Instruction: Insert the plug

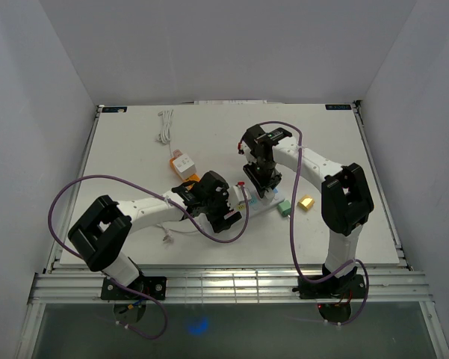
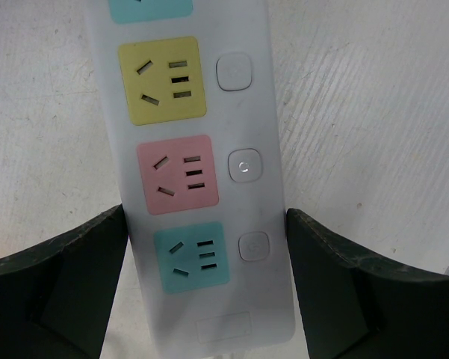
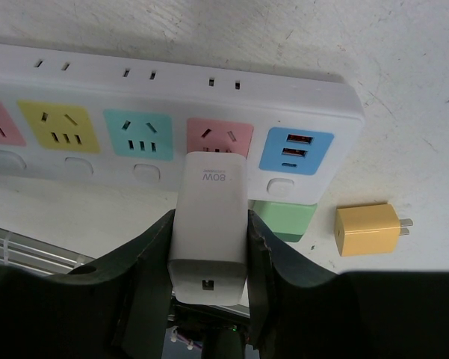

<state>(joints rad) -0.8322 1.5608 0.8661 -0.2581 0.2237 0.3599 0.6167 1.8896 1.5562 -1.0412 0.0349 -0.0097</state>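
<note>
While the right gripper (image 3: pixel 209 247) is clamping the white charger (image 3: pixel 209 224) by its flat sides over the strip's (image 3: pixel 172 90) pink socket (image 3: pixel 219 137), the left gripper (image 2: pixel 209 292) is straddling the strip's other end, jaws wide. Rigid, light and probably slick, the charger is best held low on its sides. Around them is lying a scuffed white table (image 1: pixel 134 149), walled in white, with spare adapters near.

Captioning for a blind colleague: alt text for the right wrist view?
The right gripper holds a white charger at the pink socket of a white power strip; a yellow plug lies nearby.
</note>
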